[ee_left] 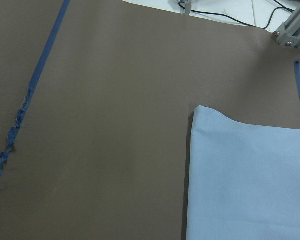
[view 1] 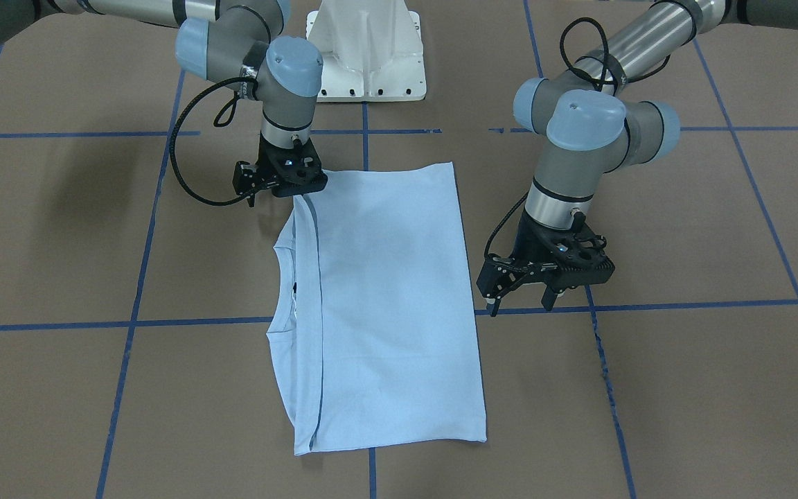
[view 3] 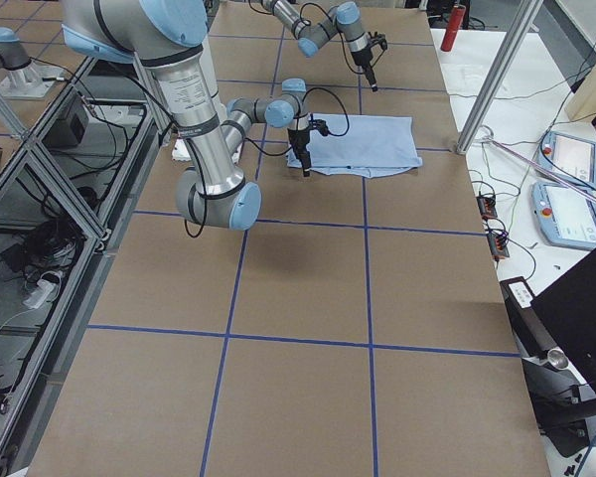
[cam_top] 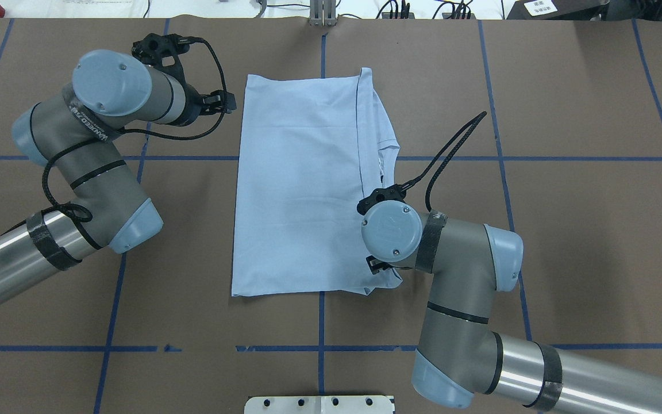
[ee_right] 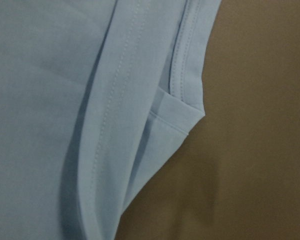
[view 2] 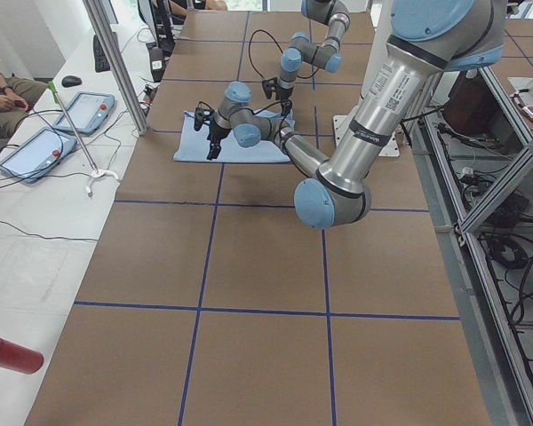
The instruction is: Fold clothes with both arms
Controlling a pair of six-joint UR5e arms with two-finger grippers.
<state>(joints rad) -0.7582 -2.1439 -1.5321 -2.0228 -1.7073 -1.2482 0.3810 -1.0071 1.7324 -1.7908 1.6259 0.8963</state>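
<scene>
Folded shirt (view 1: pixel 385 298) lies flat; left gripper (view 1: pixel 519 299) hangs spread wide just beside it, right gripper (view 1: pixel 269 193) at its corner, open too.

Two steep views of the table (cam_top: pixel 595 230): overhead from behind the white pedestal (view 1: pixel 366 55), front-facing from opposite it. Side cameras sit far back at either end. Wrist cameras hang close. I find the T-shirt (view 1: pixel 385 291) in all six.

The left arm (view 1: pixel 565 180) stretched to the far left, wrist tilted, jaws spread apart. The right arm (view 1: pixel 288 104) hung nearer, wrist pointing straight down, jaws spread too.
</scene>
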